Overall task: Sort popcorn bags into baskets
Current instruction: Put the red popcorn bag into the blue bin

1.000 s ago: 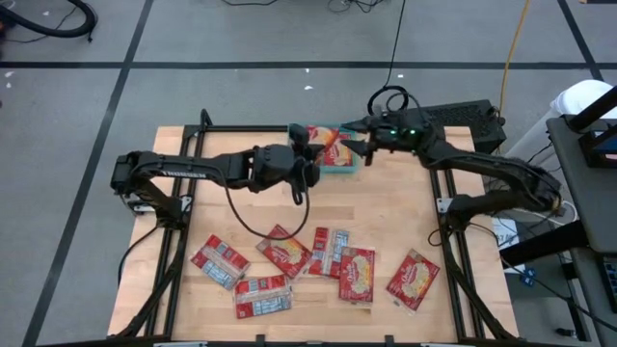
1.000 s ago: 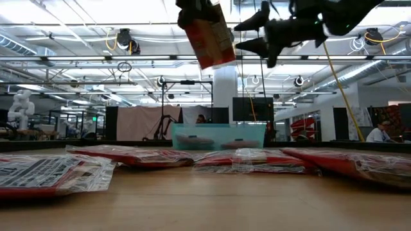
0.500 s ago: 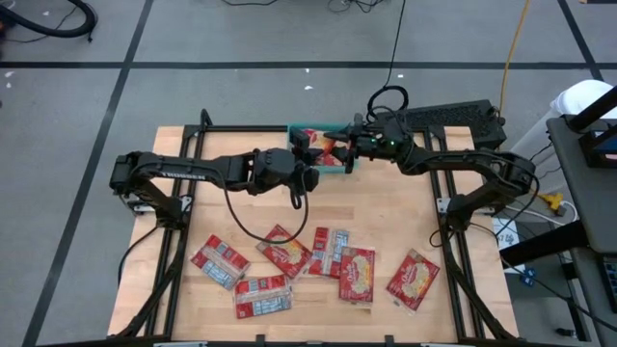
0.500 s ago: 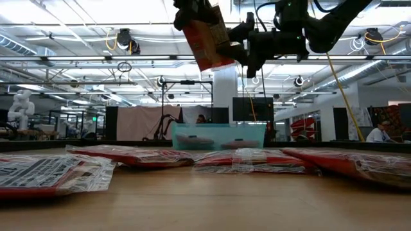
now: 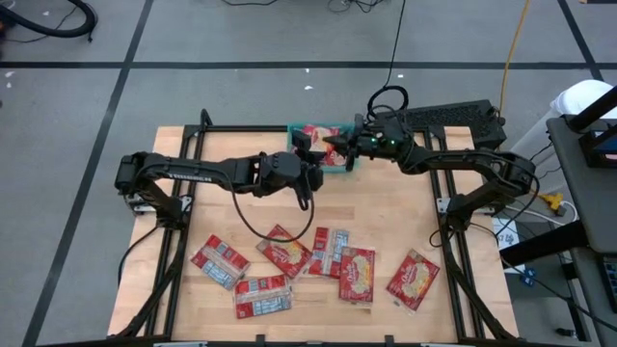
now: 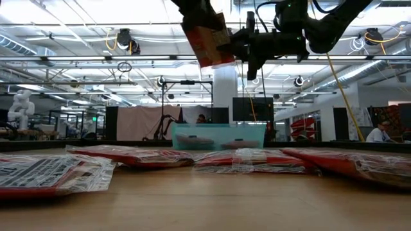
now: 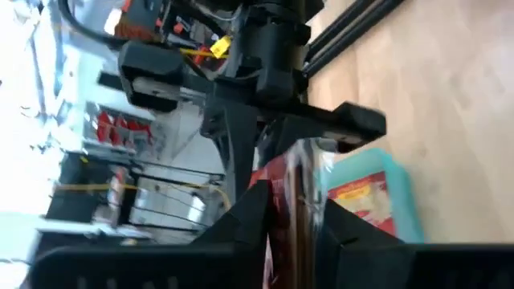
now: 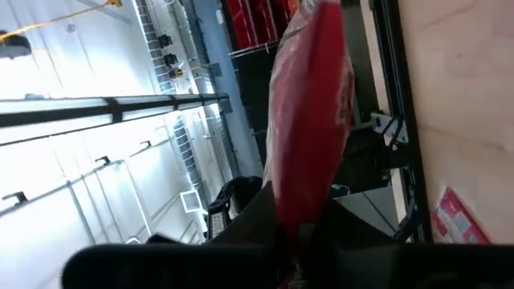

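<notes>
Popcorn bag in the air [image 5: 317, 141]: a flat, glossy red packet with a cream oval on its face, held up off the counter between the two grippers, above the near edge of the basket; in the low view [image 6: 207, 40] it hangs tilted, high over the counter.
Left gripper [image 5: 307, 154]: its dark fingers pinch one edge of this bag; its wrist view shows the red film [image 7: 283, 210] running between the two fingers [image 7: 249, 210].
Right gripper [image 5: 339, 146]: narrowed onto the opposite edge of the same bag; from its wrist view the packet [image 8: 309, 112] stands edge-on, rising from between its fingers.
Basket [image 5: 350, 164]: a shallow, rectangular teal plastic tray at the far middle of the counter, with smooth walls; at least one red packet [image 7: 365, 198] lies flat inside.
Popcorn bags on the counter: six lie in a loose row near the front edge, crinkly and shiny. One [image 5: 220, 260] is at the left, one with a white-grey printed back [image 5: 262, 296] is nearest the front, three in the middle [image 5: 283, 251] [image 5: 328, 251] [image 5: 357, 274] overlap or touch, and one [image 5: 414, 279] lies apart at the right.
Counter [image 5: 395, 212]: pale wood with a visible grain, framed by black rails.
</notes>
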Controlling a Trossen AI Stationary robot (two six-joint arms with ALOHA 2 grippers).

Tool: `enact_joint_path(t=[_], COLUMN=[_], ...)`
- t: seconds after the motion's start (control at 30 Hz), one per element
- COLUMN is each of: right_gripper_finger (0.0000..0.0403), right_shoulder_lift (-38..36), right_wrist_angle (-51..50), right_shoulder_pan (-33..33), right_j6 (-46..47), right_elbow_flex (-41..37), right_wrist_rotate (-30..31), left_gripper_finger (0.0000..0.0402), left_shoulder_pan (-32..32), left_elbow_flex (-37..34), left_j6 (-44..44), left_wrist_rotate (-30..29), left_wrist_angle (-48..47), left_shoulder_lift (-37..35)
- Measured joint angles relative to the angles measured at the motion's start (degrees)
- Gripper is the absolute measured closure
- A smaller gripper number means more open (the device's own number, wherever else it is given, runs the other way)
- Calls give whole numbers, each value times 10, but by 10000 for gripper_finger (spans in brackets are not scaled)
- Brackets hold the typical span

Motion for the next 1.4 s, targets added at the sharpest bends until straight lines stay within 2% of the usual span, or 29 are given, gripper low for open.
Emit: enact_joint_path(t=[0.23,0.43,0.57,0.7,0.77,0.87,0.97,1.07,1.23,1.4], right_gripper_finger=[396,395,395,396,395,394,394,393,393,393], right_shoulder_lift=[0,-11,-40,-74,-88,-111,-131,-149,-163,-163], right_wrist_angle=[28,39,33,-16,-44,-91,-130,-140,-147,-176], right_shoulder_pan=[-40,-86,-110,-123,-125,-124,-121,-114,-93,-79], right_j6=[-38,-58,-92,-149,-192,-271,-330,-380,-447,-472], right_elbow_flex=[0,0,0,0,1,0,1,0,0,0], right_wrist_rotate=[3,3,-16,-74,-102,-152,-180,-182,-181,-192], left_gripper_finger=[245,180,176,197,210,232,253,268,278,243], left_shoulder_pan=[0,-4,0,27,50,109,167,202,203,216], left_elbow_flex=[0,0,0,1,0,0,1,0,1,0], left_j6=[-191,-345,-483,-598,-639,-736,-855,-911,-922,-989], left_wrist_rotate=[-6,-57,-60,-59,-39,54,204,330,387,528], left_wrist_angle=[7,-20,-57,-87,-104,-126,-148,-181,-183,-121], left_shoulder_lift=[0,-31,-83,-141,-165,-190,-192,-189,-171,-104])
